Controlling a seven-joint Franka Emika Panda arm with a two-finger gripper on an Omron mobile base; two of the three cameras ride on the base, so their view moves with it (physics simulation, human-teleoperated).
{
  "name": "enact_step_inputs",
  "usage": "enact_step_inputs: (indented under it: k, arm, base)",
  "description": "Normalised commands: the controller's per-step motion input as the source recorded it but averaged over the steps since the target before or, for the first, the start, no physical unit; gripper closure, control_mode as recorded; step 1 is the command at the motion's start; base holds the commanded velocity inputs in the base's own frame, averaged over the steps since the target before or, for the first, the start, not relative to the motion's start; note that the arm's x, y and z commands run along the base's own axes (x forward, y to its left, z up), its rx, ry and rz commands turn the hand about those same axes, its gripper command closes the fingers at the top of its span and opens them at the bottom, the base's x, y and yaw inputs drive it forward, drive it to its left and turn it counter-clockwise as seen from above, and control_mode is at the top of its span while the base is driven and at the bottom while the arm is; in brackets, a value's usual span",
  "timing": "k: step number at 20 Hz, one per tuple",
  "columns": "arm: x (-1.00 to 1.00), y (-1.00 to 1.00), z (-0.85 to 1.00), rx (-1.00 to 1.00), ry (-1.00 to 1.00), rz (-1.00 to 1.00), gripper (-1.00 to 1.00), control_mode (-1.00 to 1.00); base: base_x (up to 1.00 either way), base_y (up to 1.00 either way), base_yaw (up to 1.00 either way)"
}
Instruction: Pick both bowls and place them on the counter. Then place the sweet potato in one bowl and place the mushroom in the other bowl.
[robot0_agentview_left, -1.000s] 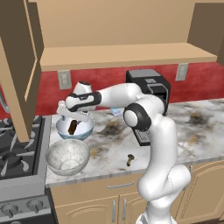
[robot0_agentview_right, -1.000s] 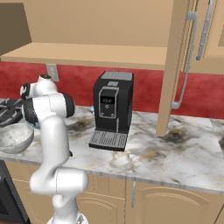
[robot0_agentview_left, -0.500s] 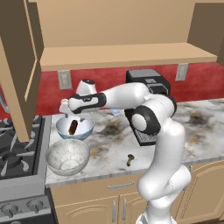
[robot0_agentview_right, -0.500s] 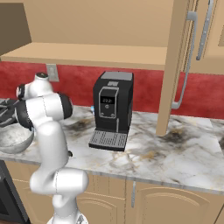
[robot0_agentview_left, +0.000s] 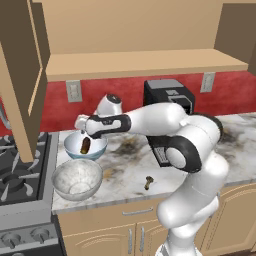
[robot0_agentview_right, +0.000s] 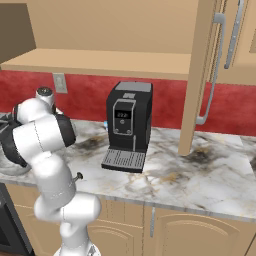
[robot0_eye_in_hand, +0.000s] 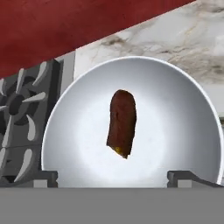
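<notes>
End effector (robot0_agentview_left: 86, 131): spread wide, empty, raised above blue bowl (robot0_agentview_left: 75, 150).
Sweet potato (robot0_eye_in_hand: 121, 123): released, inside blue bowl.
Mushroom (robot0_agentview_left: 148, 182): on surface (robot0_agentview_left: 130, 165), right of blue bowl; due next for grey bowl (robot0_agentview_left: 77, 179).

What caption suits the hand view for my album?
Open gripper above the sweet potato lying in the pale blue bowl.
</notes>
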Motion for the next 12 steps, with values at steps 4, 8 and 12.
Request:
enact_step_inputs:
  k: [4,8,12]
  arm:
    - [-0.42,-0.29,0.45,0.02,-0.18,0.00,-1.00,-1.00]
    - [-0.60,-0.37,0.37,0.02,-0.13,0.00,-1.00,-1.00]
    - [-0.69,-0.33,0.14,0.00,-0.06,0.00,-1.00,-1.00]
  base:
    - [0.00,0.00,0.00]
    - [0.00,0.00,0.00]
    - [0.00,0.00,0.00]
